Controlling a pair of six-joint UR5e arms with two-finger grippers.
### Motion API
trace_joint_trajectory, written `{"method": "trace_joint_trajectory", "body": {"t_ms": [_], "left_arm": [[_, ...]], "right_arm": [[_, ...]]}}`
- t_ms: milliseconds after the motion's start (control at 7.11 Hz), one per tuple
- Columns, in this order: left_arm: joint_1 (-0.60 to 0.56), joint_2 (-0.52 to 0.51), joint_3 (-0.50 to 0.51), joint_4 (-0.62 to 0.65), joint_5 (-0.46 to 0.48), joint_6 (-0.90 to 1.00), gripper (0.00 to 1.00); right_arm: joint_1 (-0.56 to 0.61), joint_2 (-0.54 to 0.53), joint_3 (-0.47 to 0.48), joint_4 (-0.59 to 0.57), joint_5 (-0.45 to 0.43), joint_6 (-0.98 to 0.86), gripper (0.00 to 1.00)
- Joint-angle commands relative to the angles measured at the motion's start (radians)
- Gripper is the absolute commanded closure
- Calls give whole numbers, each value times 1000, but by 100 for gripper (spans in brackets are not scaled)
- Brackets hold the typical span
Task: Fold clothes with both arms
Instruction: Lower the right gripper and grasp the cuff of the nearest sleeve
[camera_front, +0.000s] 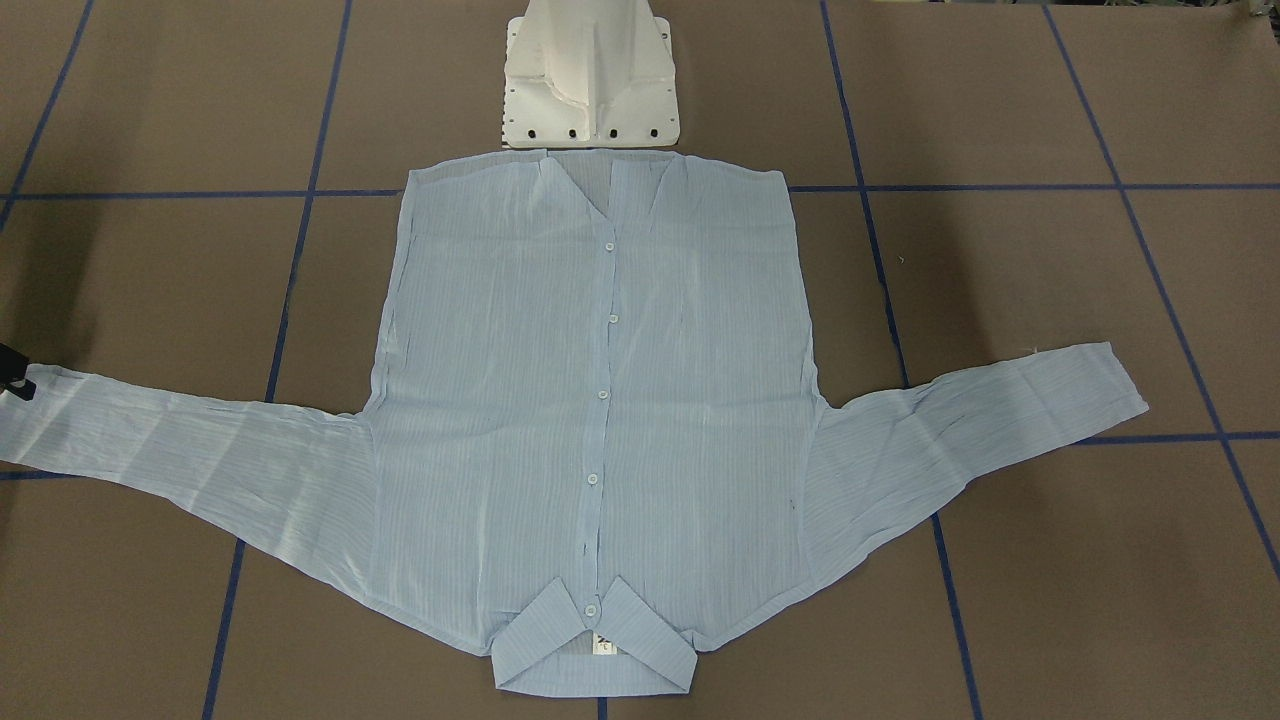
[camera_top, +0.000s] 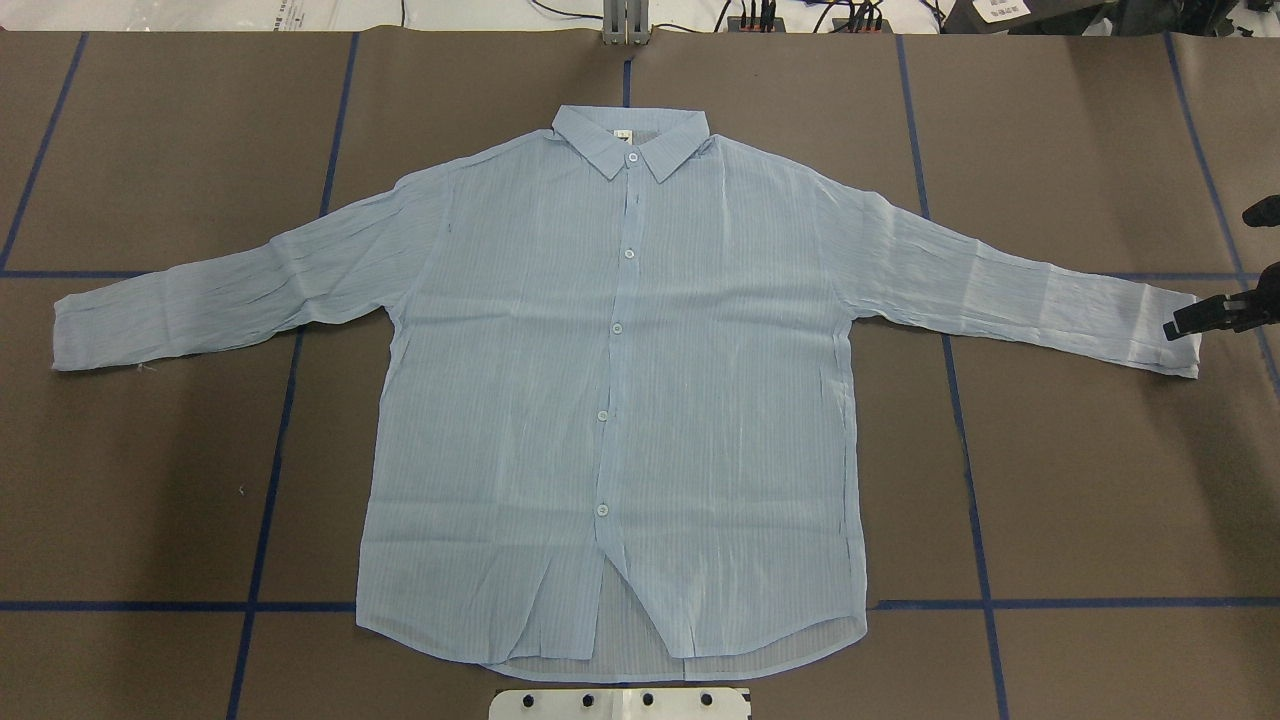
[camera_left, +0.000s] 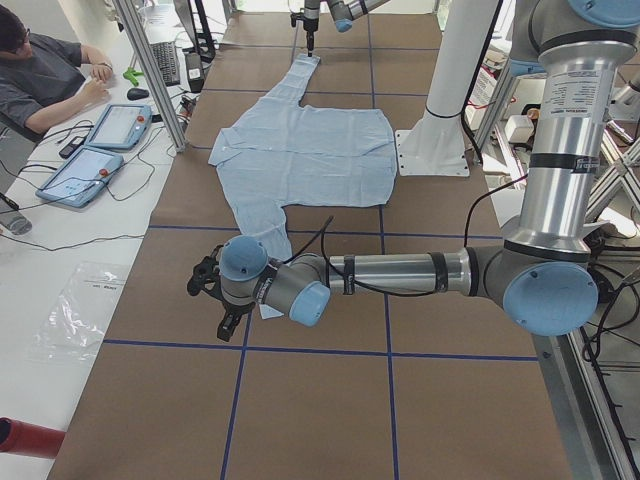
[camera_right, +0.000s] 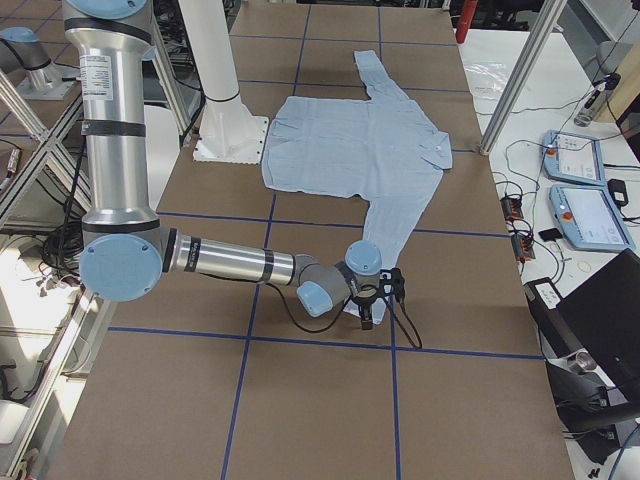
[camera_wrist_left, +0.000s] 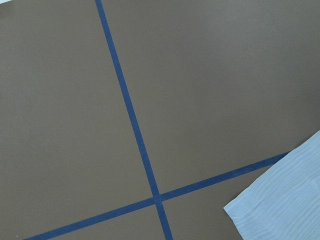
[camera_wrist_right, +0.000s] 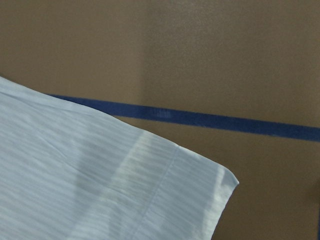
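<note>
I've got the shirt (camera_top: 610, 400) flat on the counter (camera_top: 1100, 480), front up and buttoned, sleeves spread wide, collar on the far side from the white pedestal (camera_front: 590, 90). My right hand (camera_top: 1185, 322) is over one cuff and my left hand (camera_left: 222, 318) is by the other. Both are open.

Shirt (camera_top: 620, 400): thin crinkly cloth; table (camera_top: 150, 500) matt, prob. paper.

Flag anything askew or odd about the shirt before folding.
Little stands out: the shirt lies flat, sleeves spread. Only its front panels gape below the lowest button, near the hem.
</note>
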Motion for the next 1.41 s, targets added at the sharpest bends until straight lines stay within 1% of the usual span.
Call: {"method": "trace_joint_trajectory", "body": {"t_ms": [0, 141, 281, 563, 703, 985, 1266], "left_arm": [[0, 0, 1, -1, -2, 0, 1], [-1, 1, 0, -1, -3, 0, 1], [-1, 1, 0, -1, -3, 0, 1], [-1, 1, 1, -1, -3, 0, 1], [-1, 1, 4, -1, -3, 0, 1], [0, 1, 6, -1, -3, 0, 1], [-1, 0, 4, -1, -3, 0, 1]], "right_arm": [[-1, -13, 5, 0, 52, 2, 2], [-4, -13, 1, -6, 51, 5, 16], [-4, -13, -1, -7, 46, 4, 21], [-9, -11, -1, -12, 37, 4, 27], [-12, -10, -1, -12, 37, 4, 34], [-13, -5, -2, -17, 36, 4, 38], [-13, -10, -4, -17, 36, 4, 47]]}}
